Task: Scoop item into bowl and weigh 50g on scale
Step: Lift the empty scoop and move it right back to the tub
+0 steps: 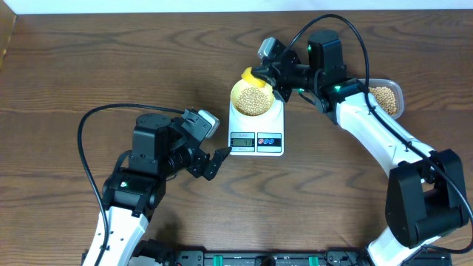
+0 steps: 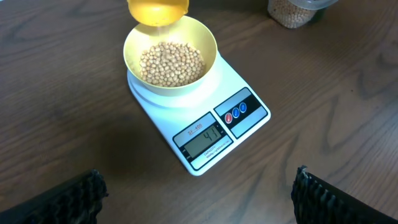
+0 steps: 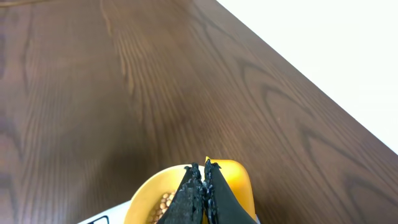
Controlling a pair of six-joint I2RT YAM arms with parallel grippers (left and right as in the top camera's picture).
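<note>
The bowl (image 2: 170, 36) of beans (image 2: 171, 62) is seated on the scale (image 2: 205, 134), which reads 41. The scoop (image 2: 158, 9) is clamped by the right gripper (image 3: 204, 183) over the bowl's far rim; the left gripper (image 1: 216, 161) is spread apart. More beans are kept in the clear container (image 1: 388, 100), right.

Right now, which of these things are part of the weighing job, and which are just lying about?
In the job: beans, pale-yellow bowl, white scale, yellow scoop gripped in the shut right claw, clear container of more beans.
Just there: wooden table; left claw, open and holding nothing.
</note>
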